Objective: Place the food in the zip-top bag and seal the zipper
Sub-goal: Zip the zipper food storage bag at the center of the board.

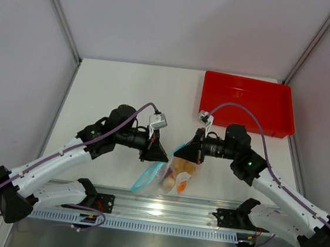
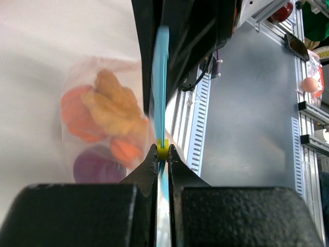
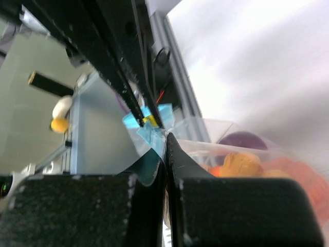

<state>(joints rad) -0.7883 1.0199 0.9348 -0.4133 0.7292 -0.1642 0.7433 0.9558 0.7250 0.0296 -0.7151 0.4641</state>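
Above the tabletop (image 1: 121, 89), around the middle, we see the left pincer (image 1: 162, 156) pressed together on the zipper (image 2: 160, 77). In the left wrist view this light blue strip runs straight up from between its fingertips. A small yellow tab (image 2: 162, 149) sits on the strip right at the pinch.

Just to the right, the zip-top bag (image 1: 175, 170) hangs between the two pincers, clear and crinkled. We cannot tell whether its bottom rests on the tabletop. The food (image 1: 175, 182) sits inside the bag, below both pincers. Orange pieces, a yellow chunk and a purple round piece show through the plastic in the wrist views, and a pale round piece shows from above. A loop of the blue strip bulges out at the bag's lower left.

Further right, the right pincer (image 1: 181, 153) is clamped together on the bag's top edge, beside a crumpled bit of the blue strip and close to the left pincer. Well apart, at the far right of the tabletop, lies the red tray (image 1: 247, 100).
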